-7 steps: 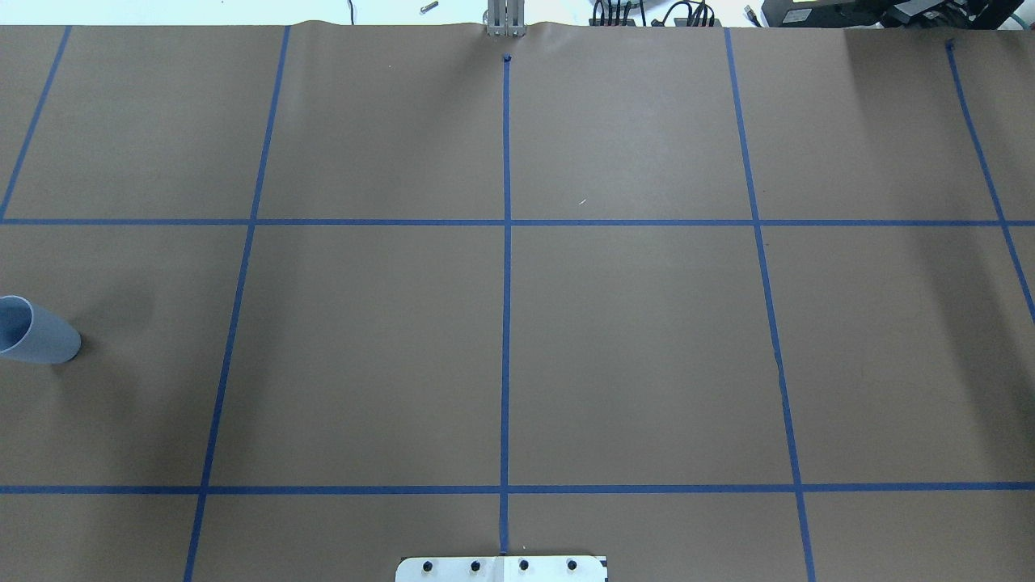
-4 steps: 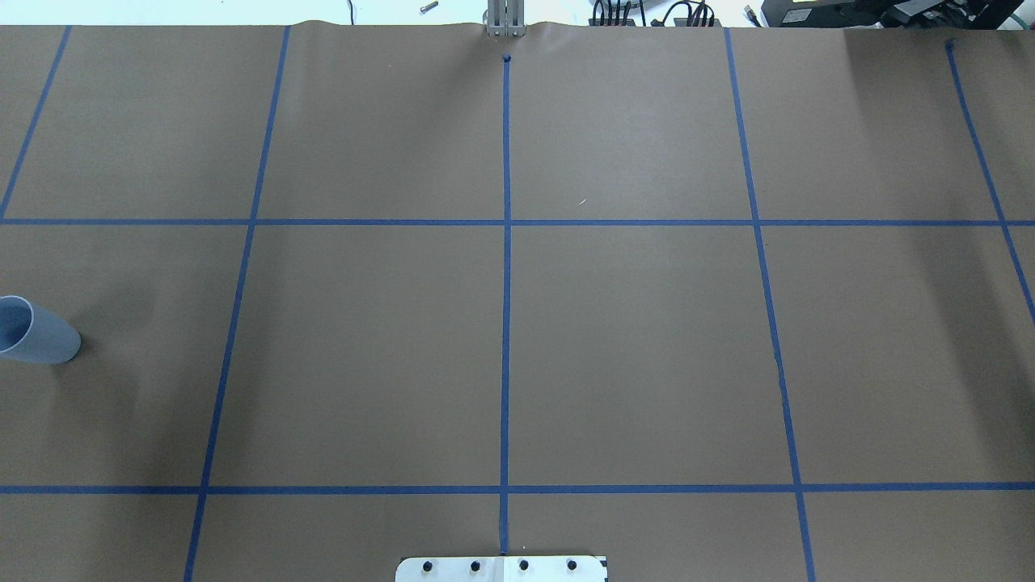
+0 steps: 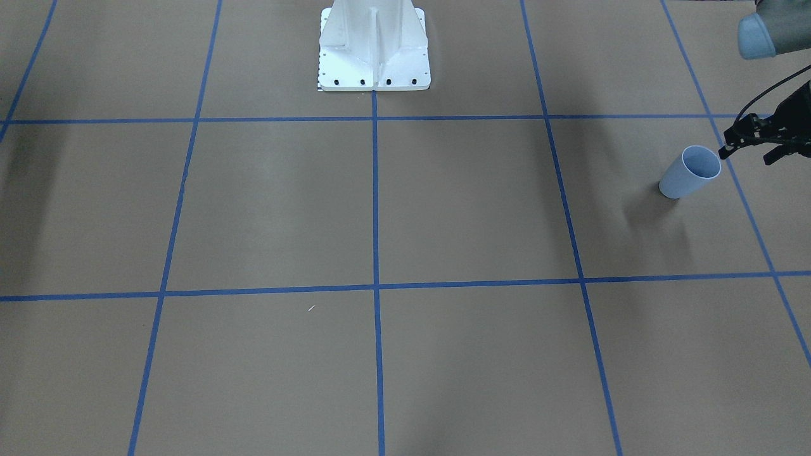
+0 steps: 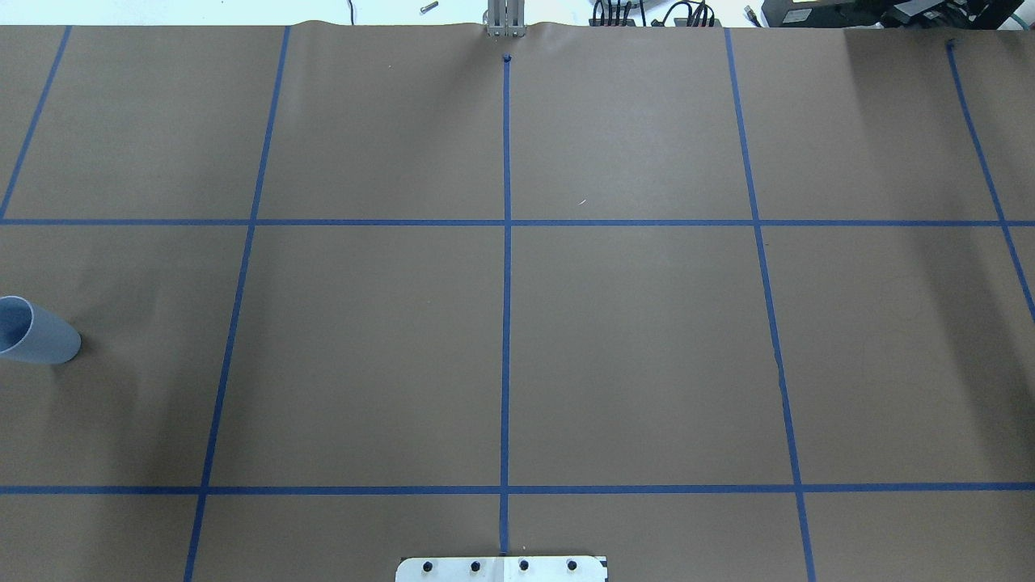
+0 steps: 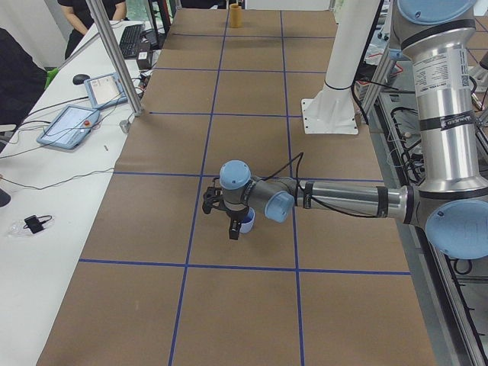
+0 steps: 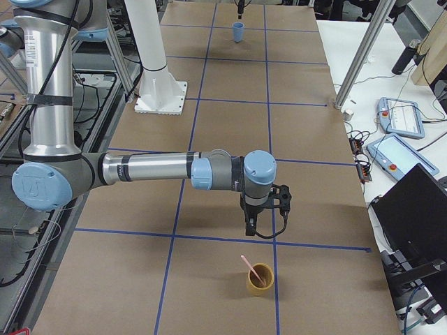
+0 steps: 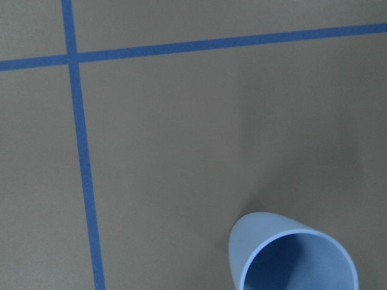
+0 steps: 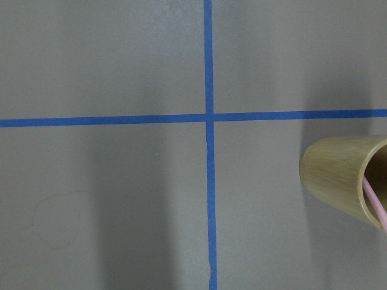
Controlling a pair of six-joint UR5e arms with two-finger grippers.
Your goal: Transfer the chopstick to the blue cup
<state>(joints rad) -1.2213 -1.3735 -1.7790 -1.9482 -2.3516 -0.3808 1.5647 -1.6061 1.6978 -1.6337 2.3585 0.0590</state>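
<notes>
The blue cup (image 4: 34,333) stands upright at the table's far left, also seen in the front view (image 3: 690,172) and the left wrist view (image 7: 293,257); its inside looks empty. My left gripper (image 5: 231,228) hangs just beside and above it; it is open. The pink chopstick (image 6: 251,269) leans inside a tan cup (image 6: 260,280) at the table's opposite end, its shaft showing in the right wrist view (image 8: 375,202). My right gripper (image 6: 264,225) hovers a little short of that tan cup; it is open.
Brown paper with a blue tape grid covers the table (image 4: 631,347). A white post stands at the middle of the near edge. Tablets and cables (image 5: 69,122) lie on a side bench beyond the paper.
</notes>
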